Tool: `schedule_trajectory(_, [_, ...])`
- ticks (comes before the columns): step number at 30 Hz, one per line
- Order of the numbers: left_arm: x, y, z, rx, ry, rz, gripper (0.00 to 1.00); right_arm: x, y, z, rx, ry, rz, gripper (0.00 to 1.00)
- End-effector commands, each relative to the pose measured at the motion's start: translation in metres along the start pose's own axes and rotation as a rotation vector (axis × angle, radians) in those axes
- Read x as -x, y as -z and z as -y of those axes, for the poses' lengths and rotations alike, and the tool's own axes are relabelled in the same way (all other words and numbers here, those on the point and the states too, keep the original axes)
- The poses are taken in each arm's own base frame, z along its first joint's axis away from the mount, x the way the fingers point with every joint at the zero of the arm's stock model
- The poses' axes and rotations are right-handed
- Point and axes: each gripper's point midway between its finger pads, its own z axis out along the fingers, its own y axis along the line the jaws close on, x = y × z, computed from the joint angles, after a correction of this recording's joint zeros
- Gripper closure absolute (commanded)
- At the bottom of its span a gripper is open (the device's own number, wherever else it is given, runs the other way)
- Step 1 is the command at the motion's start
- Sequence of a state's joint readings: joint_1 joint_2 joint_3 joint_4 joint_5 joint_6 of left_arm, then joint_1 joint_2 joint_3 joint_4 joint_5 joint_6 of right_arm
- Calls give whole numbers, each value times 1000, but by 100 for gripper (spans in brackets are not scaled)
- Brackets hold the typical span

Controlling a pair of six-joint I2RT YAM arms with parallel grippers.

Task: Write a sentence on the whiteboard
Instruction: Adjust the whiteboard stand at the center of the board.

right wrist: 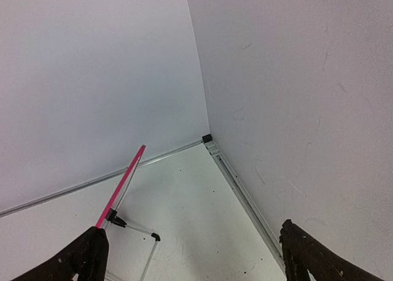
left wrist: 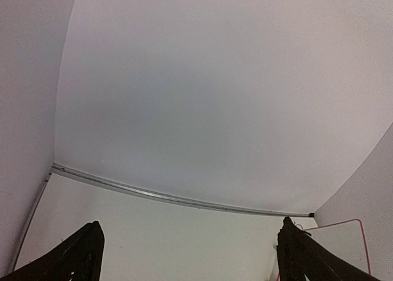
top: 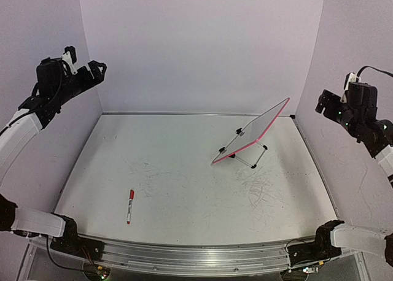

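Note:
The whiteboard [top: 255,130] stands tilted on its wire stand [top: 252,158] at the back right of the table, with its pink-red rim facing front-left. The sentence is out of view; the board's face looks blank from above. A red-capped marker [top: 130,206] lies on the table at the front left. My left gripper [top: 97,67] hangs high at the far left, open and empty. My right gripper [top: 321,103] hangs high at the far right, also open and empty. The right wrist view shows the whiteboard [right wrist: 121,184] edge-on. The left wrist view catches one corner of the whiteboard [left wrist: 363,235].
White walls enclose the table on three sides, with a metal rail [top: 184,114] along the back and another rail [right wrist: 242,192] down the right side. Faint scuff marks [top: 261,186] cover the tabletop in front of the board.

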State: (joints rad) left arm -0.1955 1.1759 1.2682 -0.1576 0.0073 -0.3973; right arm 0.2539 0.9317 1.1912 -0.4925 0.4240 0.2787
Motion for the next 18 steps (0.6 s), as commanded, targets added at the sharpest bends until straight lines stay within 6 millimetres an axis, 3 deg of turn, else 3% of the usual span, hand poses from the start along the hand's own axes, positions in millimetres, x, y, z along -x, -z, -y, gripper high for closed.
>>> schedule_trajectory(1, [-27,-19,17,-113,59,-117,1,-20,-12,6,-68,26,-77,2])
schedule_trajectory(9, [-102,-54,7,-123,179,-372,1,-95,-69,15,8,-110,-280,2])
schedule_trajectory(18, [-195,-74,19,-142,256,-611,1,-167,-148,-21,229,-314,-485,3])
